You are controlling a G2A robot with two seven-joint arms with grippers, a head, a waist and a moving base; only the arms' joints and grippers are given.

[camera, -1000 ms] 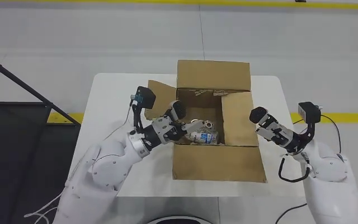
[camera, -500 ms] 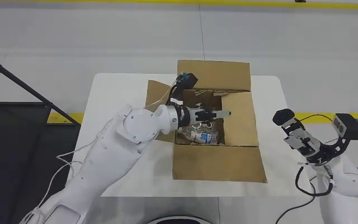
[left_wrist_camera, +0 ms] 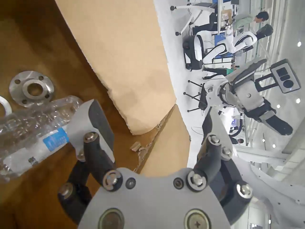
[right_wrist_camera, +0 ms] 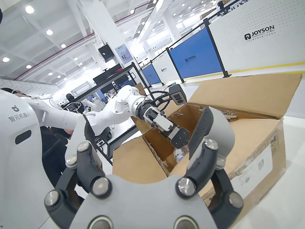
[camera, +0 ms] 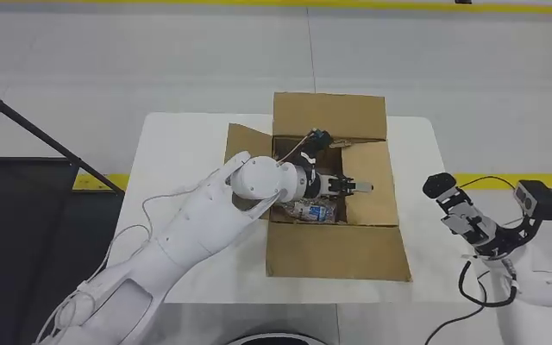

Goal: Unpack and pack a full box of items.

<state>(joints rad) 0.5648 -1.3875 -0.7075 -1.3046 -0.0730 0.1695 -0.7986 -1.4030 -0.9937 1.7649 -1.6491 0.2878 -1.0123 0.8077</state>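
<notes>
I'm seeing the cardboard box (camera: 336, 250) showing a plain brown all over, with a paler tan on its flaps. The table (camera: 172, 164) is reading white. The bottle (left_wrist_camera: 28, 132) is looking clear and is carrying a blue-and-white label. The flange (left_wrist_camera: 31, 89) is gleaming silver-grey. The left gripper (left_wrist_camera: 152, 113) is showing light grey fingers with black pads. The floor (camera: 129, 60) is coming through pale grey, with a yellow stripe (camera: 99, 182).

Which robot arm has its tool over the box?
The left one. The left tool hangs open over the cardboard box, near the plastic bottle inside. The right tool is off to the side, outside the box.
</notes>
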